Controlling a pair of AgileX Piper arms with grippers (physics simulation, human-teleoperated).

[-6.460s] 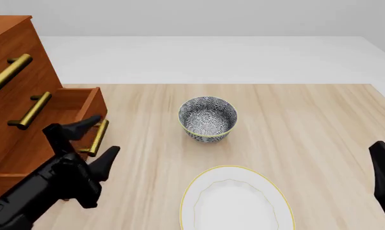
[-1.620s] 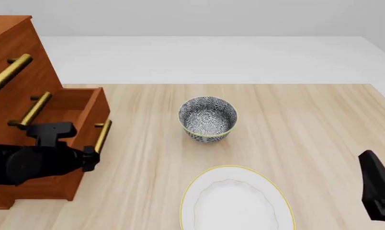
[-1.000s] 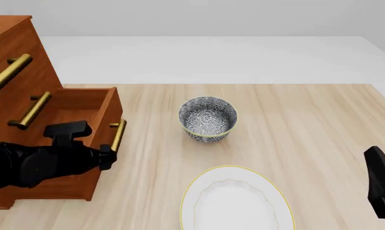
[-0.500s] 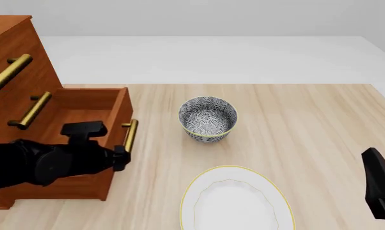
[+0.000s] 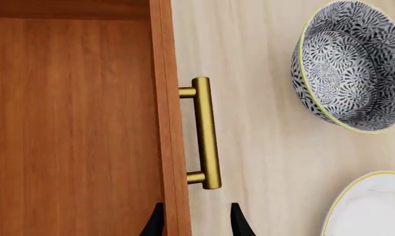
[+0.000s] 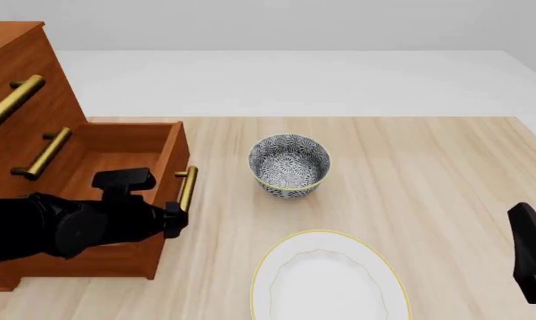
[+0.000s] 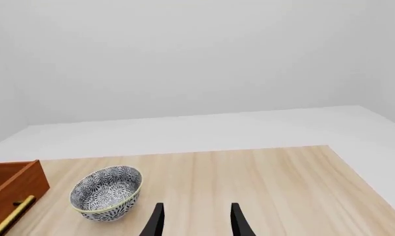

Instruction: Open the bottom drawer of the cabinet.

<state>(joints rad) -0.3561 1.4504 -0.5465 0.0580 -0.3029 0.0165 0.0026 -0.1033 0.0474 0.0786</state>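
a: left wrist view first; what has changed?

b: the bottom drawer (image 5: 73,128) is slid further out of the cabinet than half a second ago; its bare wooden floor fills the view behind the front panel; the left gripper (image 5: 193,222) has one fingertip on each side of that front panel, just short of the brass handle's (image 5: 206,132) near post; the fingers are spread and i cannot tell whether they pinch the panel or only hook it; the patterned bowl (image 5: 348,64) lies beyond the handle and off to one side, apart from it.

a: and the front view?

b: the drawer (image 6: 117,200) projects well out from the cabinet (image 6: 19,100), its handle (image 6: 187,189) just ahead of the left gripper (image 6: 173,219) and nearer the bowl (image 6: 289,165) than before; the plate (image 6: 326,280) sits well clear; the two upper drawers look shut; to my eye the opening is largely done, with perhaps a little travel left.

a: right wrist view?

b: the right gripper (image 7: 193,220) hangs spread and holding nothing, far from the drawer (image 7: 14,189), whose corner shows left of the bowl (image 7: 107,191); it has barely shifted.
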